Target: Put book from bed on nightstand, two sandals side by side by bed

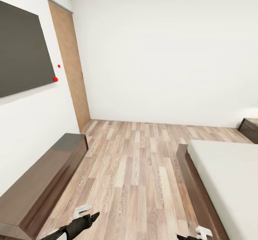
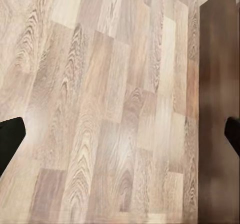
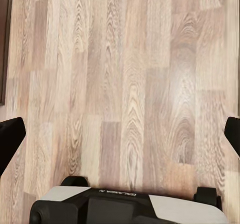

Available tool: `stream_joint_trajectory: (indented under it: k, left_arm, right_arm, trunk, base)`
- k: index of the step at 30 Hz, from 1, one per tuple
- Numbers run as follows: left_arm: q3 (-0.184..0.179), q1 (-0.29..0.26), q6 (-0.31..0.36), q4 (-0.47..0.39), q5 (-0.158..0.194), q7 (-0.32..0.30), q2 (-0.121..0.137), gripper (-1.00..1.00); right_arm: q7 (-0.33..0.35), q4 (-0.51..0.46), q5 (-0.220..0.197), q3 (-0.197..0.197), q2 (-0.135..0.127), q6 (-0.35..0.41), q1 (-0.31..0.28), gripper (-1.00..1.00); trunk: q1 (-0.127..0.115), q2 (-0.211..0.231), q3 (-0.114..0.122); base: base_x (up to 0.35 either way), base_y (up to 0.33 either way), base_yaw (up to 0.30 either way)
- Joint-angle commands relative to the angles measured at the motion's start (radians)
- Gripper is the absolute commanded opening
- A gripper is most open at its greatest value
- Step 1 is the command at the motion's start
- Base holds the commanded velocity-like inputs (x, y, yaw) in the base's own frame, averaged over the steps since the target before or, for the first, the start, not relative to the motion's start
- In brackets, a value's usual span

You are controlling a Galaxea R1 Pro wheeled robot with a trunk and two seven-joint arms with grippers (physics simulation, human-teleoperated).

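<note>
My left gripper [image 2: 120, 134] and right gripper [image 3: 120, 134] are both spread apart, holding nothing. I could bump the bed [image 1: 200, 193] if I roll carelessly.

Bed [image 1: 229, 182] cut off at 3 and 6 o'clock edges of head view; far side unseen. Nightstand [image 1: 249, 129] clipped at 3 o'clock, drawers not discernible. Dark wall panel [image 1: 21, 50] cropped at 9 o'clock. Right pincer [image 1: 94, 216] mostly cut at 6 o'clock. Right pincer [image 3: 120, 134] tips clipped by side edges.
</note>
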Motion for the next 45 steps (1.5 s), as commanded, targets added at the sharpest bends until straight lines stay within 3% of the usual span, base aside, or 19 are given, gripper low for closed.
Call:
stream_joint_trajectory:
  k: [1, 2, 3, 5, 9, 17, 45]
  left_arm:
    - [-0.024, 0.017, -0.005, 0.001, -0.015, 0.008, -0.004, 1.00]
    - [-0.045, 0.037, -0.006, 0.001, -0.044, 0.016, -0.007, 1.00]
    - [-0.070, 0.064, -0.007, 0.001, -0.097, 0.023, -0.010, 1.00]
    - [-0.087, 0.097, -0.019, 0.001, -0.161, 0.028, -0.012, 1.00]
    - [-0.096, 0.131, -0.056, 0.001, -0.207, 0.034, -0.016, 1.00]
    - [-0.097, 0.140, -0.069, 0.001, -0.217, 0.037, -0.018, 1.00]
    - [-0.097, 0.140, -0.071, 0.001, -0.217, 0.037, -0.019, 1.00]
  right_arm:
    - [0.003, 0.002, 0.009, -0.008, 0.000, -0.002, -0.001, 1.00]
    - [0.003, 0.005, 0.008, -0.008, 0.000, -0.002, -0.001, 1.00]
    - [0.003, 0.007, 0.008, -0.009, 0.000, -0.002, -0.001, 1.00]
    - [0.003, 0.010, 0.008, -0.009, -0.001, -0.002, -0.001, 1.00]
    - [0.003, 0.023, 0.007, -0.009, -0.002, -0.002, -0.001, 1.00]
    - [0.001, 0.083, 0.008, -0.008, -0.002, -0.002, -0.001, 1.00]
    - [0.001, 0.086, 0.008, -0.008, 0.000, -0.002, -0.001, 1.00]
  trunk:
    - [0.001, -0.002, -0.003]
    - [0.001, -0.002, -0.003]
    - [0.001, -0.002, -0.004]
    - [0.001, -0.002, -0.005]
    - [0.001, -0.002, -0.007]
    - [0.001, -0.002, -0.014]
    - [0.001, -0.002, -0.041]
  base:
    - [0.000, 0.000, -0.253]
    - [0.000, 0.000, -0.249]
    - [0.000, 0.000, -0.246]
    - [0.000, 0.000, -0.246]
    - [0.000, 0.000, -0.256]
    - [0.000, 0.000, -0.235]
    - [0.000, 0.000, -0.229]
